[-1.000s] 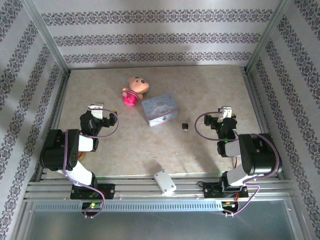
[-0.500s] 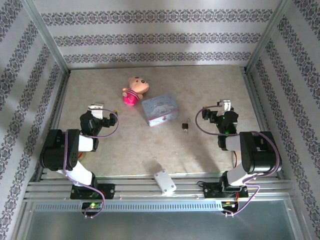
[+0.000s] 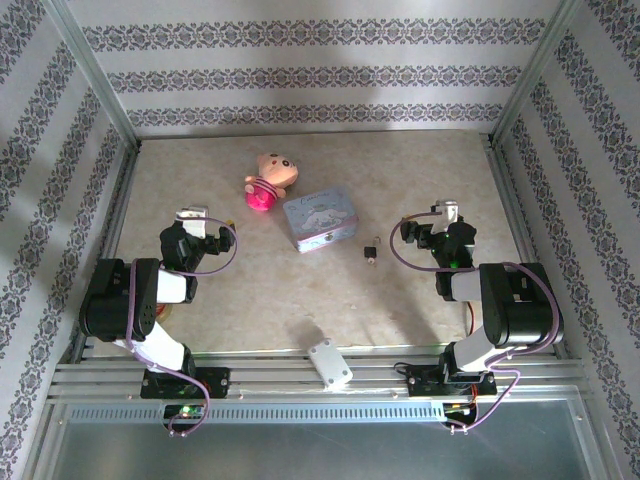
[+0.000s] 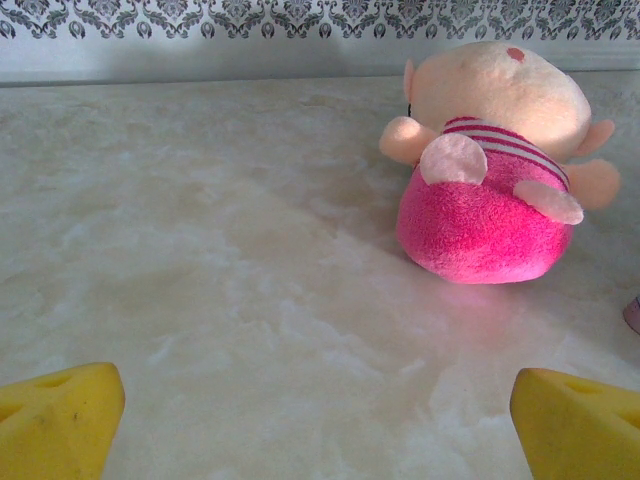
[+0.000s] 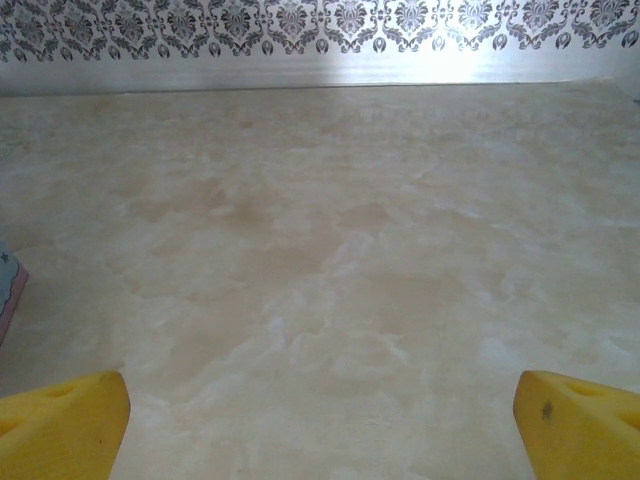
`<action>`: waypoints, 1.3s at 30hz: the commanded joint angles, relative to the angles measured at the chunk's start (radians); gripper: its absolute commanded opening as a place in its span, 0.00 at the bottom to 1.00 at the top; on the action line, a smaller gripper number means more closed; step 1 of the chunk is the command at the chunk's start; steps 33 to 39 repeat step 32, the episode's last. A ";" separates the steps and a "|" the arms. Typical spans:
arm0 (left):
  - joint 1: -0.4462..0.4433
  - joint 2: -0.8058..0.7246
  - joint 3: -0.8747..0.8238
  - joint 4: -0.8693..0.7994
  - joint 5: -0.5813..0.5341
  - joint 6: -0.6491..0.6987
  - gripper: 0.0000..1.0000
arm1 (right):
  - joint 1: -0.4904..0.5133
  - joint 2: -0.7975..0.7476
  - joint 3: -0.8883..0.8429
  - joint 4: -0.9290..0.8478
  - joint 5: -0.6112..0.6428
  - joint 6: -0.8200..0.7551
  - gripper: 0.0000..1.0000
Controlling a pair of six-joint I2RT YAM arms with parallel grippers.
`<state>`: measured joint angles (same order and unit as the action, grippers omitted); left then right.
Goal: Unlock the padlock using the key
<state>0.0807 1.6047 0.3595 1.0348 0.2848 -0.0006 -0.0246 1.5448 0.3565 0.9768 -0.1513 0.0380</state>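
Note:
The padlock is a tiny dark thing with a pale metal bit, lying on the marble tabletop just right of the light-blue tin. The key is too small to tell apart from it. My right gripper is to the right of the padlock, clearly apart from it, and stands open. In the right wrist view, its yellow fingertips are wide apart over bare table, around the gripper's centre. My left gripper is open at the left, and in its wrist view nothing lies between its pads.
A pink plush toy lies ahead of the left gripper. The light-blue tin sits mid-table, and its edge shows at the left of the right wrist view. A white block rests on the near rail. Patterned walls enclose three sides.
My right gripper has shifted a little to the left and away from the base, toward the padlock. The left arm, padlock, tin and toy have not moved.

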 commanded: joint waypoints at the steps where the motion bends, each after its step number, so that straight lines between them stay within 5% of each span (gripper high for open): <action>1: 0.005 -0.005 -0.004 -0.012 0.017 -0.006 0.99 | -0.008 -0.006 0.007 0.013 -0.017 -0.005 0.98; 39: 0.007 -0.006 -0.005 -0.011 0.013 -0.009 0.99 | -0.008 -0.006 0.007 0.013 -0.017 -0.005 0.98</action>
